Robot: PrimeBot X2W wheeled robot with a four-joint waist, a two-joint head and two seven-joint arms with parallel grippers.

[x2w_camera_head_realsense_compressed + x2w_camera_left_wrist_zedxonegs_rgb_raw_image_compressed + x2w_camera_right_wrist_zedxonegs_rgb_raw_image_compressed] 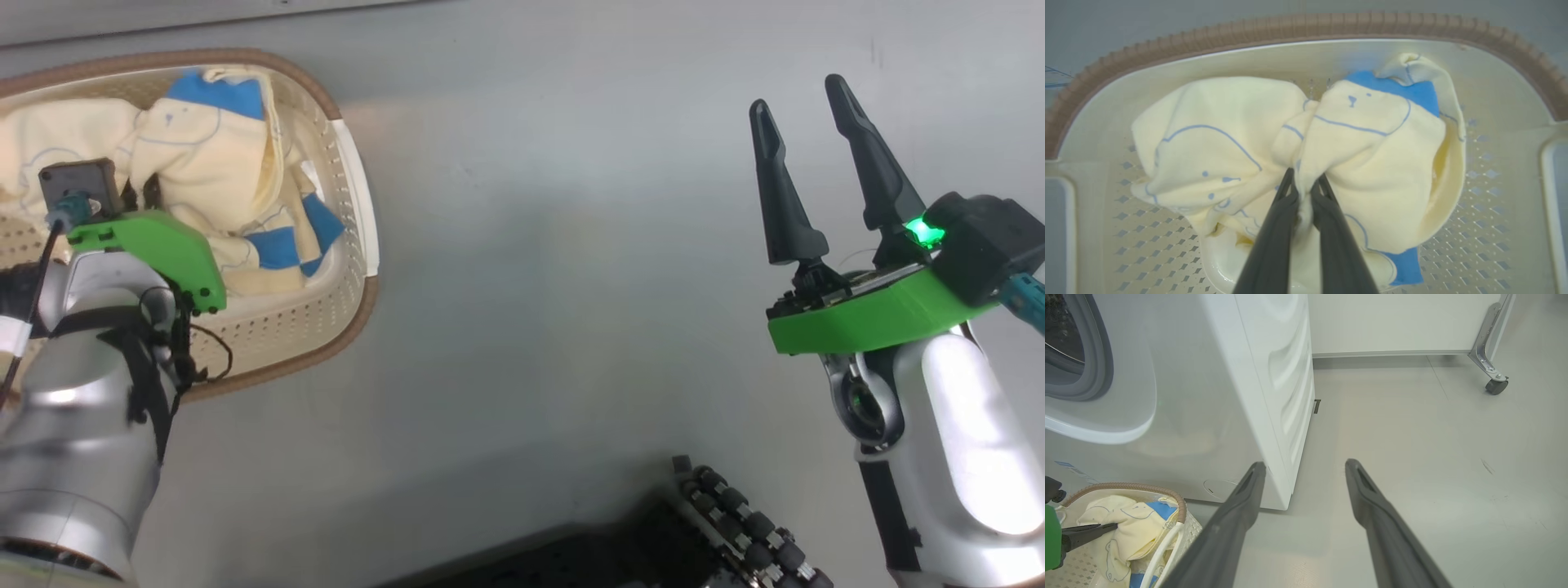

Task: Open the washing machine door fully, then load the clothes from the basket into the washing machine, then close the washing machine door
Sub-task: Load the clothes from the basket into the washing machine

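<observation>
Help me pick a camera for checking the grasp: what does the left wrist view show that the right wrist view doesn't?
Left wrist view: the pinch up close, the left end effector shut on a fold of the clothes. Right wrist view: the washing machine, its grey gasket, the open right end effector, a caster. Both: the clothes in the basket, left end effector on them.

Looking down on a smooth grey floor (571, 286), taking a soft pale glare near its middle and showing soft shadows. Seeing a white panel (1392, 318) standing at the far side, meeting the floor along a grey base strip (1372, 354). Noting a silver metal bracket leg (1484, 347) slanting down at the right, ending in a dark caster wheel (1496, 386) resting on the floor. Picking out faint dark scuffs (1488, 466) nearby.
</observation>
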